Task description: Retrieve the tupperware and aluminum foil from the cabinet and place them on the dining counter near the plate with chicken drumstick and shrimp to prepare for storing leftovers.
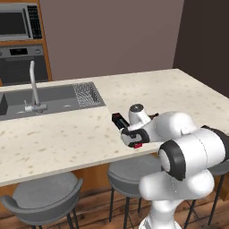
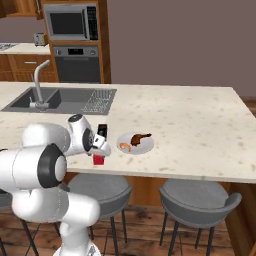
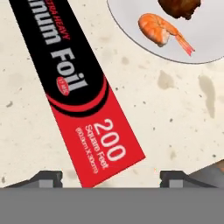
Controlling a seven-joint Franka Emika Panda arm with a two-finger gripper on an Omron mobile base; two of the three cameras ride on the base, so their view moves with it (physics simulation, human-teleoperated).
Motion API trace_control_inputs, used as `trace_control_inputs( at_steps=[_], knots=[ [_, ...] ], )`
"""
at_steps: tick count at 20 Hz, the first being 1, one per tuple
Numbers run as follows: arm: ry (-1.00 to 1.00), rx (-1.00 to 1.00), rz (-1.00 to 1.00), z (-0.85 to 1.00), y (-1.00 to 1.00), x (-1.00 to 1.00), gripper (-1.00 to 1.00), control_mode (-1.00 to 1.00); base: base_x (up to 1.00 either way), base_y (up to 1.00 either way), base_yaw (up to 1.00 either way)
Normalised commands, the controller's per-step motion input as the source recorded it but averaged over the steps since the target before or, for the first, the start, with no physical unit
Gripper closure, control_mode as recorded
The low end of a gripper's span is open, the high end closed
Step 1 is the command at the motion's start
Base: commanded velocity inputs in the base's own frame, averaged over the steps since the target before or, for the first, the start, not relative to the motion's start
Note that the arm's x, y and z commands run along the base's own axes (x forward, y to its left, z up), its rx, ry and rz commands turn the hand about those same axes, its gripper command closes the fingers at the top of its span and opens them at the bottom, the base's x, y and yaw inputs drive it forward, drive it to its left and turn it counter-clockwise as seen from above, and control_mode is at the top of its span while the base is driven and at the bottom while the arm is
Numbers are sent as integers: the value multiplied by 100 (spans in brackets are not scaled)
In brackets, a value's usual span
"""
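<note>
A: Left base view first. The arm reaches over the near edge of the dining counter [image 1: 67, 138], and the gripper [image 1: 135, 142] sits low over the aluminum foil [image 1: 118, 120], whose black end pokes out behind the hand and whose red end peeks out beneath it. The sink [image 1: 49, 100] with its faucet [image 1: 33, 87] lies further back on the left.

B: And the right base view?

A: The same box lies flat on the surface, just left of the plate [image 2: 144, 146]. The chicken drumstick [image 2: 139, 138] and shrimp [image 2: 125, 146] are on that plate. Stools [image 2: 200, 197] stand below the slab's edge.

B: Hand view: is the gripper pinching the box?

A: No. The two fingertips [image 3: 46, 179] stand spread wide, one on each side of the red end, clear of the cardboard. The box lies diagonally on the speckled stone, close beside the plate's rim without touching it.
</note>
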Motion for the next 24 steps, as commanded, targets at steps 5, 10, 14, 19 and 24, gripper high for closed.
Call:
trace_control_inputs(
  at_steps=[5,10,14,19,24],
  knots=[
    [-13,3,0,74,0,-62,-100,-100,0,0,0],
    [-14,1,0,94,0,-49,-100,-100,0,0,0],
    [-15,0,0,100,0,-88,-100,-100,0,0,0],
    [-16,0,5,100,-1,-99,-100,-100,0,0,0],
    [-17,3,11,100,-17,-100,-100,-100,0,0,0]
  ],
)
